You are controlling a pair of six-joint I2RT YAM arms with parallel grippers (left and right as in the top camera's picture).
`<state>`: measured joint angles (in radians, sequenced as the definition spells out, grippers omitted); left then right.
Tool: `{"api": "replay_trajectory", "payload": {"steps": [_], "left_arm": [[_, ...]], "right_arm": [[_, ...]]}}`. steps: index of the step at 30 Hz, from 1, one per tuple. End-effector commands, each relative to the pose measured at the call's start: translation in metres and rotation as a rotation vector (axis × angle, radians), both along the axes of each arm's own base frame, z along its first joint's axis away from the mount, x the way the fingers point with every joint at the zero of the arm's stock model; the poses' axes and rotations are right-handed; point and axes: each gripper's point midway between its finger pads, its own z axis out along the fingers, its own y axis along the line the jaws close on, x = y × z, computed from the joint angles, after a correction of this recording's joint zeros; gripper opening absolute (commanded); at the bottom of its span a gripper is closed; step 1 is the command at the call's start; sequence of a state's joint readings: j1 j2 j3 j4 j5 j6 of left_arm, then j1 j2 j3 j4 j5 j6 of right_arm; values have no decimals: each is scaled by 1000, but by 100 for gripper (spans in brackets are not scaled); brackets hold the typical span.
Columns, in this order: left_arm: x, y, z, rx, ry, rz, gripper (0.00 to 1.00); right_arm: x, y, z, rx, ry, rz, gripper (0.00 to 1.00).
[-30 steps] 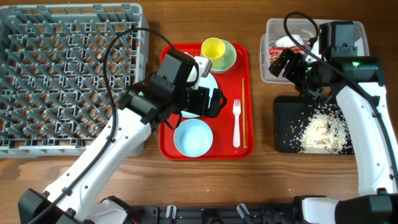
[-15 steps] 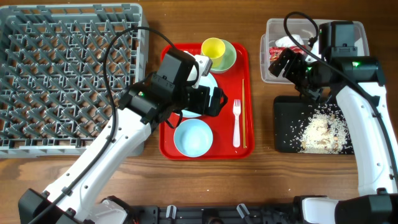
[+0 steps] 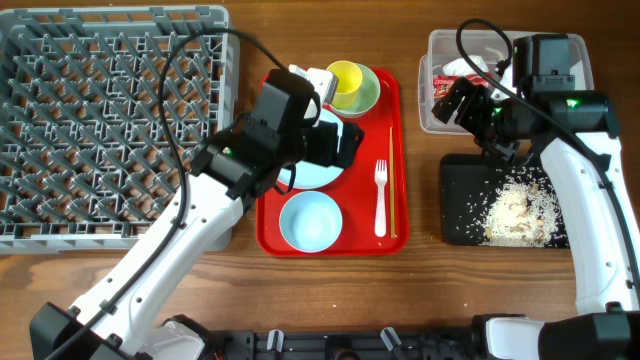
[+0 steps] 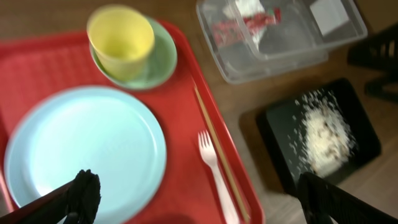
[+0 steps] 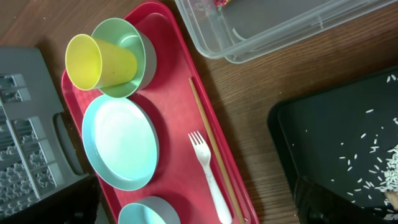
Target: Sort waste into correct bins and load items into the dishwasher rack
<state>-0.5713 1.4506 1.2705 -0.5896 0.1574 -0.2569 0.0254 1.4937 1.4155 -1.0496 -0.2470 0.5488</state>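
Note:
On the red tray point(image 3: 362, 228) lie a pale round plate point(image 3: 312, 176), a light blue bowl point(image 3: 310, 221), a white fork point(image 3: 380, 200) and thin chopsticks point(image 3: 392, 180). A yellow cup point(image 3: 343, 82) stands in a green bowl point(image 3: 371, 96). My left gripper point(image 3: 350, 145) hovers open over the plate point(image 4: 87, 149), just short of the cup point(image 4: 121, 34), with nothing between its fingers. My right gripper point(image 3: 452, 103) hangs open and empty at the left end of the clear tub point(image 3: 505, 45), which holds the red-and-white wrapper point(image 3: 445, 82). Rice scraps point(image 3: 518, 210) lie in the black tray point(image 3: 458, 200). The grey dishwasher rack point(image 3: 100, 120) fills the left.
Bare wooden table point(image 3: 420, 290) runs along the front and between the red tray and the two bins. The left arm point(image 3: 190, 225) crosses the rack's near right corner. The right arm point(image 3: 590, 190) reaches over the black tray's right side.
My left gripper has moved toward the far end of the red tray, nearer the cup, uncovering more of the plate. The right arm has not moved.

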Motion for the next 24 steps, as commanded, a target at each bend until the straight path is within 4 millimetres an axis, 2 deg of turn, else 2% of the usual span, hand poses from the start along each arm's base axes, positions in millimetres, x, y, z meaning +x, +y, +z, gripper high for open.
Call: {"api": "replay_trajectory", "payload": {"steps": [1,4,7,11,14,17,19,20,21,22,24], "left_arm": [[29,1,7,81,-151,11,100],[49,-4,0,146,-235,-19,100],[61,-6,-26,220,-230,-40,100],[57,-1,-54,354,-91,-107,100],[58,-2,-43,439,-16,-172,100],[80,-17,-8,396,-110,-162,100],[97,-28,8,341,-198,-136,100],[106,-34,12,309,-227,-119,100],[113,-44,13,271,-250,-125,93],[119,-59,12,216,-270,-158,93],[127,-70,1,194,-281,-173,93]], "right_arm": [[3,2,9,13,-24,-2,100],[2,2,9,13,-24,-2,100],[2,2,9,13,-24,-2,100],[2,2,9,13,-24,-2,100],[3,2,9,13,-24,-2,100],[2,2,9,13,-24,-2,100],[2,2,9,13,-24,-2,100],[2,2,9,13,-24,-2,100],[3,2,9,13,-24,-2,100],[3,2,9,13,-24,-2,100],[2,2,9,13,-24,-2,100]]}}
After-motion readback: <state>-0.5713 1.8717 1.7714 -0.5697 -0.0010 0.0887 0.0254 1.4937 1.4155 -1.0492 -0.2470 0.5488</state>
